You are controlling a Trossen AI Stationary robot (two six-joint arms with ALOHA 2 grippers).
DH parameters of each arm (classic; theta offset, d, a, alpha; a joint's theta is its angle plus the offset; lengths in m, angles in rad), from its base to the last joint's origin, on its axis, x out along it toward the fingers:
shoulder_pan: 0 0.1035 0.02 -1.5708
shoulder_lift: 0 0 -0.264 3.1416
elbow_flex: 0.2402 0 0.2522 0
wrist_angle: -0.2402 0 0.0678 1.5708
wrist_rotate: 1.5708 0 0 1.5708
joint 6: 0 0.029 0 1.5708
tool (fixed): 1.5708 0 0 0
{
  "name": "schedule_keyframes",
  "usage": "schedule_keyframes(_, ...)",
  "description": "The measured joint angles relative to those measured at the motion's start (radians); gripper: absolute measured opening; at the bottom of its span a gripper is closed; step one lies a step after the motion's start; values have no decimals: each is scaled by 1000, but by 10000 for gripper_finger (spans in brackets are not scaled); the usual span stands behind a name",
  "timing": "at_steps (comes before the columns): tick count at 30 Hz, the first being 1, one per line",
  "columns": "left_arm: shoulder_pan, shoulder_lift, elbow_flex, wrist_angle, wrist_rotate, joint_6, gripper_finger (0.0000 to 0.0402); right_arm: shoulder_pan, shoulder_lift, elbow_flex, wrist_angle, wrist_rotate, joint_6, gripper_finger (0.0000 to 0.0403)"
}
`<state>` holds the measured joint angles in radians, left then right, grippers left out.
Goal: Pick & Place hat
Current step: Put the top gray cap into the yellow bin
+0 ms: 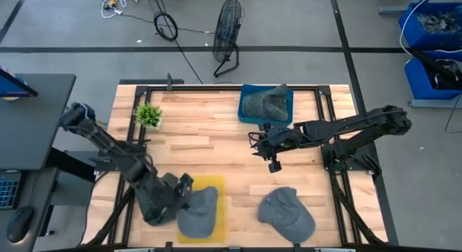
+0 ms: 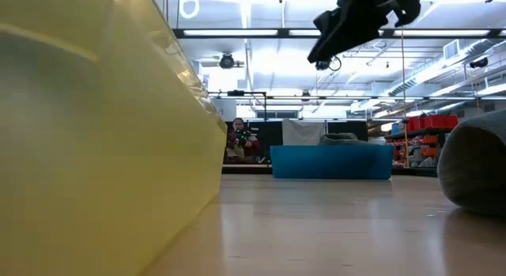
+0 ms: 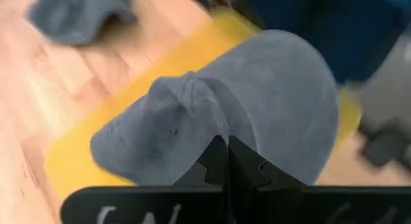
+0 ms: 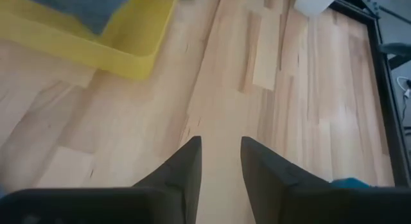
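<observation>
Near the table's front edge, the left gripper [image 1: 184, 185] sits at the yellow tray [image 1: 216, 187], its fingers pressed together above a grey cap [image 1: 198, 211] that lies in the tray; the left wrist view shows the two dark fingers [image 3: 226, 163] meeting with nothing pinched between them. A second grey cap [image 1: 286, 211] rests on the bare wooden table [image 1: 209, 129], well apart from the tray on the right arm's side. A third cap [image 1: 264, 103] lies in the blue bin [image 1: 245, 116] at the far edge, well to the right of a small green plant [image 1: 148, 114]. The right gripper [image 1: 273, 164] hangs above the table between the blue bin and the loose cap, fingers [image 4: 186, 166] spread with a gap between them and holding nothing.

Risks, as a judgement:
- The pinch may land on soft crown cloth rather than the stiff brim; if lifted, the fabric may slide out and the cap drop.
- If the fingers part while the cap overhangs the tray's wall, it may come to rest half outside.
- The right arm, descending on the loose cap, could push it along the smooth wood instead of gripping it.
</observation>
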<state>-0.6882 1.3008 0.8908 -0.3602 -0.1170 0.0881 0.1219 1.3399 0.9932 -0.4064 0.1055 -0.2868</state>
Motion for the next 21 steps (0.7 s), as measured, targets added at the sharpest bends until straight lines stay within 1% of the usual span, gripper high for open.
schedule_keyframes(4, -1, 83, -1, 9, -55, 100, 3, 0, 0, 0, 8, 0, 18, 112)
schedule_keyframes(7, 31, 135, -1, 70, -60, 165, 5, 0, 0, 0, 9, 0, 20, 112)
schedule_keyframes(10, 72, 180, -1, 176, -56, 206, 9, 0, 0, 0, 17, 0, 21, 112)
schedule_keyframes(12, 94, 204, -1, 207, -50, 138, 10, 0, 0, 0, 24, 0, 22, 112)
schedule_keyframes(15, 121, 238, -1, 180, -42, -70, 11, 0, 0, 0, 22, 0, 41, 112)
schedule_keyframes(17, 137, 259, -1, 167, -41, -167, 12, 0, 0, 0, 15, 0, 43, 112)
schedule_keyframes(19, 145, 283, -1, 154, -40, -209, 12, 0, 0, 0, 12, 0, 42, 112)
schedule_keyframes(21, 154, 306, -1, 155, -42, -215, 13, 0, 0, 0, 9, 0, 43, 112)
